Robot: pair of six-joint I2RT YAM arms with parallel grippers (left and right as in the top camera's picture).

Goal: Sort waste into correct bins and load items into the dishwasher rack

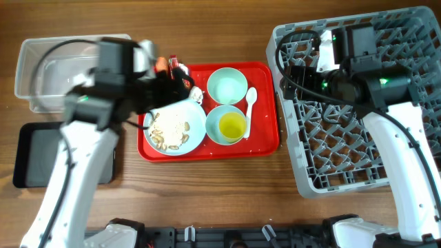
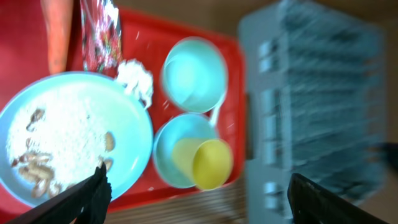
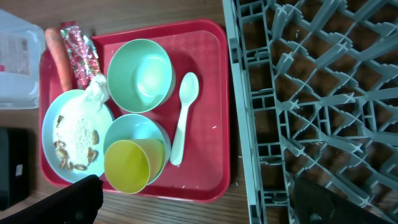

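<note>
1. My left gripper [image 2: 199,186] hangs over the red serving tray [image 2: 231,99], fingers spread wide with nothing between them (this wrist view is blurred).
2. Right under it is the pale blue plate [image 2: 68,134], strewn with beige food bits [image 2: 37,165]. Beside the plate is the pale blue bowl [image 2: 168,146], with the yellow cup [image 2: 212,163] sitting inside it.
3. Just past the plate, the white tissue [image 2: 135,78] touches the plate's rim. Beyond that, the red snack wrapper [image 2: 99,31] and the carrot [image 2: 56,31] lie side by side in the tray's corner.
4. I judge the step in hand to be lifting one piece of waste. I should come straight down and close across the narrow width. The carrot lies close along the tray's raised rim with the wrapper right beside it, so there is little room for a finger on either side. The wrapper looks crinkled and should crush, so a raised fold is the place to pinch.
5. The clear tub [image 1: 41,65] stands just beside that corner of the tray. The black tray [image 1: 34,155] lies on my left too, nearer me. Either one means only a lift over the rim and a short carry.
6. Across the tray are the mint-green bowl [image 3: 140,74] and the white spoon [image 3: 183,118]. Then comes a strip of bare table [image 1: 220,186].
7. Farthest is the dishwasher rack [image 3: 311,93], where I see no dishes. My right gripper [image 3: 199,199] is above it, fingers wide apart and empty, well away from my left arm's path.
</note>
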